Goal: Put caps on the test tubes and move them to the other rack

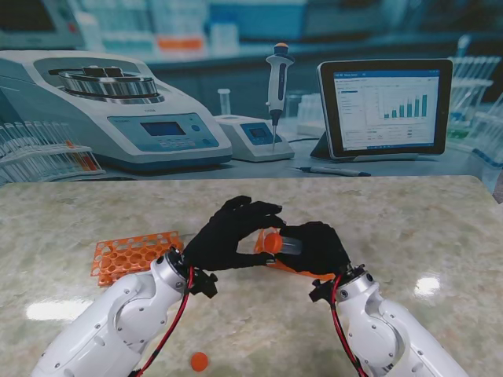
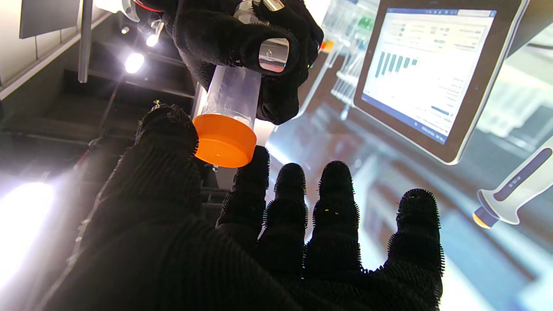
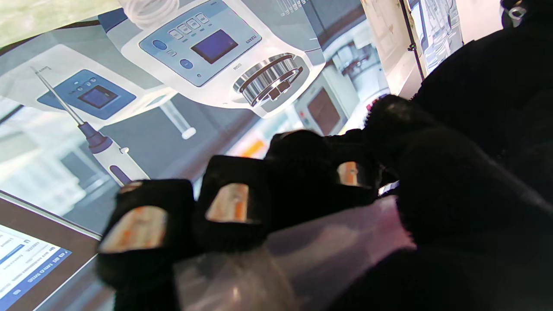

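Note:
My right hand [image 1: 317,246] is shut on a clear test tube [image 1: 291,246], which it holds lying sideways above the table's middle; its fingers [image 3: 229,203] wrap the tube [image 3: 311,250]. An orange cap [image 1: 272,242] sits on the tube's mouth, which points toward my left hand [image 1: 229,233]. The left wrist view shows the left hand open near the cap [image 2: 224,140], with the fingers spread. One orange rack [image 1: 130,255] lies on the table to the left. A second orange rack [image 1: 302,272] is mostly hidden under my right hand.
A loose orange cap [image 1: 200,361] lies on the table near me, between my arms. The backdrop [image 1: 251,94] behind the table's far edge pictures lab gear: a centrifuge, a pipette and a tablet.

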